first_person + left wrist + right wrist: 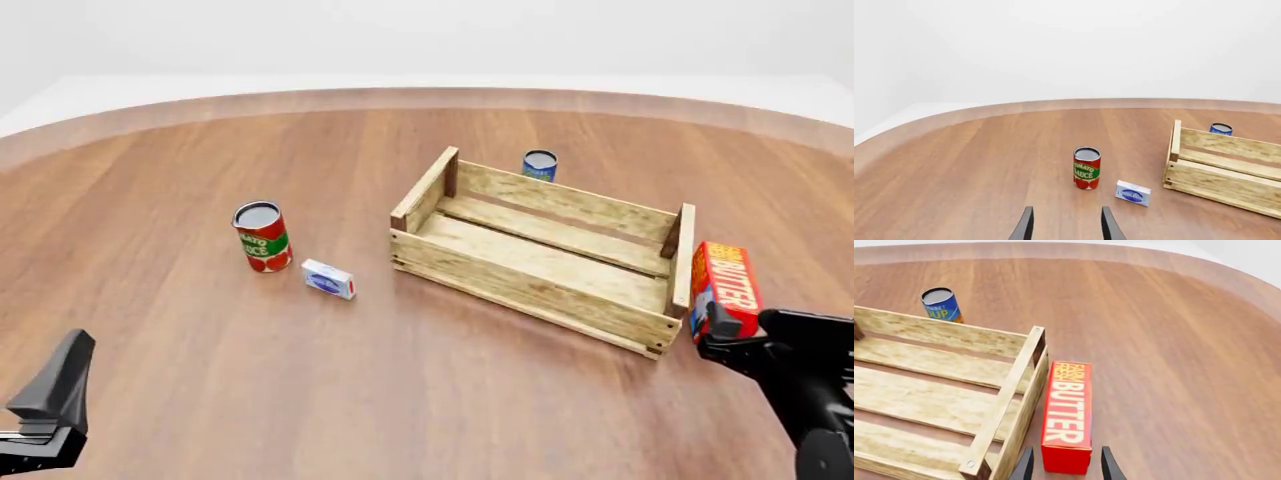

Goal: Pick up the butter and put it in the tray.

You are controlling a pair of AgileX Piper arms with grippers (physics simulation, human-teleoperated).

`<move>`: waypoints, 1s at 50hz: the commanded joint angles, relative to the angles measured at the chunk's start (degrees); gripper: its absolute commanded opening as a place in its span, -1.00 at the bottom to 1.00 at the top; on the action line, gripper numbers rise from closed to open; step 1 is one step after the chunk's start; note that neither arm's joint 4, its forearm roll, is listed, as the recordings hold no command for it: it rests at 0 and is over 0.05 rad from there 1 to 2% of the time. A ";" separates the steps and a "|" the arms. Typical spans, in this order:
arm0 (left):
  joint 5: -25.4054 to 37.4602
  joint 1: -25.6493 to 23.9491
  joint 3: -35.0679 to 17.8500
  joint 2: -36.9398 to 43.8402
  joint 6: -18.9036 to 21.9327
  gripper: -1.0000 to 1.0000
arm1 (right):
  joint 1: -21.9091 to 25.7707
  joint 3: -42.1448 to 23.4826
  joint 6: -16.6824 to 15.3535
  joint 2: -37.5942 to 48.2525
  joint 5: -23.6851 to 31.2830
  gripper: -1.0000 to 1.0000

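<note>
While the butter [1067, 412] lies lengthwise on the wooden surface [200, 330], just outside the right end wall of the tray [541, 255], flanked at its near end by the two fingers of the right end effector [1065, 465]. Spread on either side of the carton in the right wrist view, with narrow gaps showing between fingers and carton walls; cannot tell whether actually touching. Seen from the front as a dark arm low at the right edge, tip against the carton's near end. Parked well apart at the lower left, the left end effector [1066, 225], fingers parted and holding nothing. Standing left of the tray, a red-and-green tomato sauce can [262, 237], with a small white-and-blue box [328, 279] just beside it on the near right. Behind the tray's far wall, a blue can [539, 165]. Inside the tray, only bare slats.
</note>
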 commanded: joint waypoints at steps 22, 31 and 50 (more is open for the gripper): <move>0.00 0.00 0.00 0.00 0.00 1.00 | -0.15 -3.59 -0.76 5.21 0.03 1.00; 0.00 0.00 0.00 0.00 0.00 1.00 | -0.15 -4.72 -0.98 7.33 -0.06 1.00; 0.00 0.00 0.00 0.00 0.00 1.00 | 0.76 -6.37 -1.24 11.04 -0.14 1.00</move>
